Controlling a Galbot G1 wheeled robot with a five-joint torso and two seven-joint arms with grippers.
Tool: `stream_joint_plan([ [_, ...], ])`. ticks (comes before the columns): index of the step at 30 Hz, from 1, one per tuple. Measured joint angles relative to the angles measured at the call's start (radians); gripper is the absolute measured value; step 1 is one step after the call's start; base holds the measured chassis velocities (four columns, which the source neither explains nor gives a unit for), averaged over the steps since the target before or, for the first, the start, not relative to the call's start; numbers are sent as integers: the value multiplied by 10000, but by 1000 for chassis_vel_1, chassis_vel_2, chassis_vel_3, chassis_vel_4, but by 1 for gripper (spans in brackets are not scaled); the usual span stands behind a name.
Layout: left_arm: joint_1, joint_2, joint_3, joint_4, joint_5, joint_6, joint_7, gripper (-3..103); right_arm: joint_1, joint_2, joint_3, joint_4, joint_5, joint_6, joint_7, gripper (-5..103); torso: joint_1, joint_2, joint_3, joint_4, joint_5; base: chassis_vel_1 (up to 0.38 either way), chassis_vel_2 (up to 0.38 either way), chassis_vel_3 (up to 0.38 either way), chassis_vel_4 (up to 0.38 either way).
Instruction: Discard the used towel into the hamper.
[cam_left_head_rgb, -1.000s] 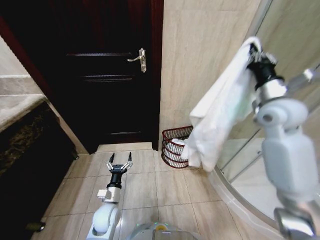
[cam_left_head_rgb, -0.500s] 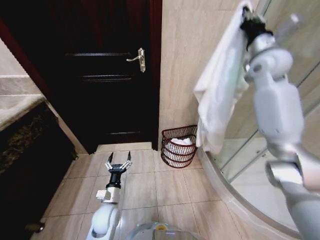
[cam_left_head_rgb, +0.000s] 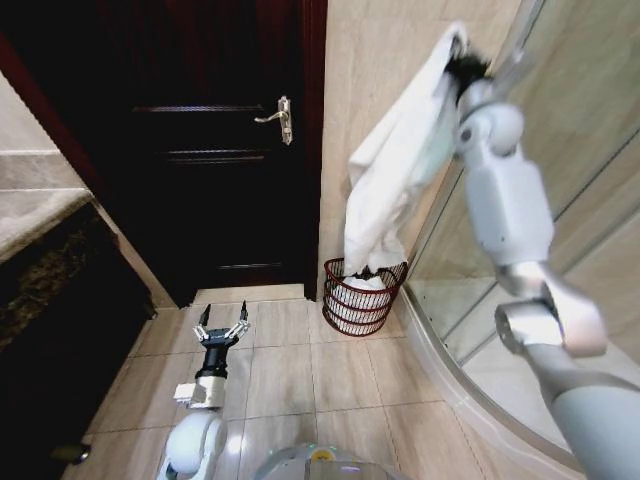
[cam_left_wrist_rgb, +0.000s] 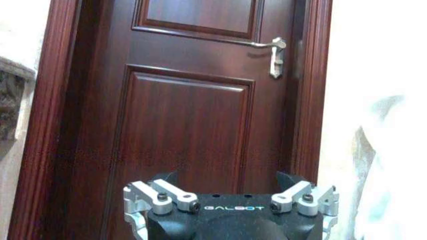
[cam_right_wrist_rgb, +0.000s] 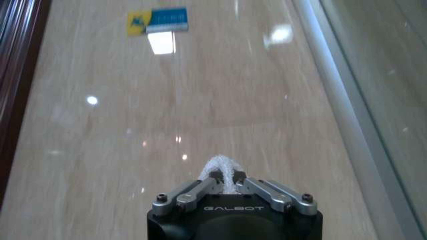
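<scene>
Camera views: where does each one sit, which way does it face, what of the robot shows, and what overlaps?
Head view: on the head, looking forward and down at the door, floor and hamper; shows both arms, the left gripper low and open, the right gripper raised, holding the towel over the hamper.
Left wrist view: faces the door; left gripper at the frame's edge.
Right wrist view: faces the tiled wall; right gripper shut on towel.
Shared: head and left wrist views both show the door handle.

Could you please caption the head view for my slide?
Right end effector holds white towel above the hamper.
</scene>
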Motion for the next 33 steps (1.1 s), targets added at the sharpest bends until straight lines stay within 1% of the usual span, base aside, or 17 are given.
stream_joint_plan([
  [2,-5,-7,81,4,32,-12,8,100,-364,-73,-78,424,229,-51,111,4,-1,0,0,-1,1,0,0,0,0],
  [5,-37,-76,194,17,125,-12,10,100,-350,-83,-297,660,449,-106,220,4,-2,0,-1,-3,0,0,0,0,0],
  [7,-64,-173,297,15,187,-12,10,100,334,-2,-602,498,566,-107,266,4,0,-1,0,2,1,0,0,0,0],
  [9,-80,-210,356,-5,222,-11,10,100,1363,109,-930,26,695,-110,226,4,-2,0,-3,3,-14,0,0,0,0],
  [10,-80,-210,356,-5,222,-11,10,100,1363,109,-930,26,695,-110,226,4,-2,0,-3,3,-14,0,0,0,0],
  [12,-82,-237,375,-39,234,-8,10,100,2342,275,-1201,-586,720,-122,110,4,-2,0,-5,4,-16,0,0,0,0],
  [13,-82,-237,375,-39,234,-8,10,100,2342,275,-1201,-586,720,-122,110,4,-2,0,-5,4,-16,0,0,0,0],
  [15,-88,-252,342,-119,222,16,9,100,3564,597,-1439,-1487,720,-267,-10,4,-1,0,-3,4,-4,0,0,0,0],
  [17,-76,-232,276,-209,175,32,8,100,4272,773,-1510,-1929,735,-426,-16,4,-2,0,-4,3,-5,0,0,0,0],
  [20,-25,-174,232,-276,91,34,7,100,4622,820,-1563,-2155,737,-494,-18,4,-3,1,-5,2,-8,0,0,0,0],
  [24,28,-119,163,-313,29,27,10,100,4876,798,-1660,-2378,728,-542,-74,4,-2,0,-1,0,3,0,0,0,0],
  [27,40,-136,175,-350,42,32,19,100,5092,874,-1651,-2529,723,-580,-78,4,-3,0,-3,0,-6,0,0,0,0],
  [33,35,-118,221,-408,60,123,27,100,5043,826,-1665,-2567,712,-622,-79,4,-2,0,-3,3,-5,0,0,0,0],
])
